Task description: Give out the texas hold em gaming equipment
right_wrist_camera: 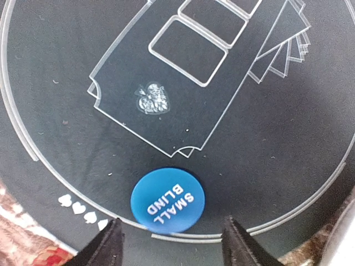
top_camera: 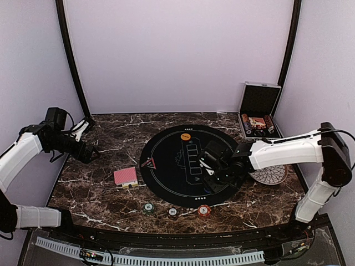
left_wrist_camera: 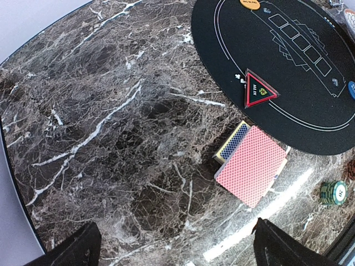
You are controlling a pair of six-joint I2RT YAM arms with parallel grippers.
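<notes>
Over the black mat (top_camera: 166, 185), on its near right part, my right gripper (right_wrist_camera: 175, 246) hangs with jaws partly apart, nothing held. The blue button disc (right_wrist_camera: 167, 199) lies flat on the mat just ahead of my fingertips, untouched. My left gripper (left_wrist_camera: 177, 252) is spread wide and empty above the marble table (left_wrist_camera: 111, 138). The red-backed card deck (left_wrist_camera: 252, 165) sits just off the mat's left edge. Green chip (top_camera: 148, 208), black chip (top_camera: 173, 211) and red chip (top_camera: 204, 210) are in a row near the front. The orange button disc (top_camera: 186, 136) is at the mat's far side.
</notes>
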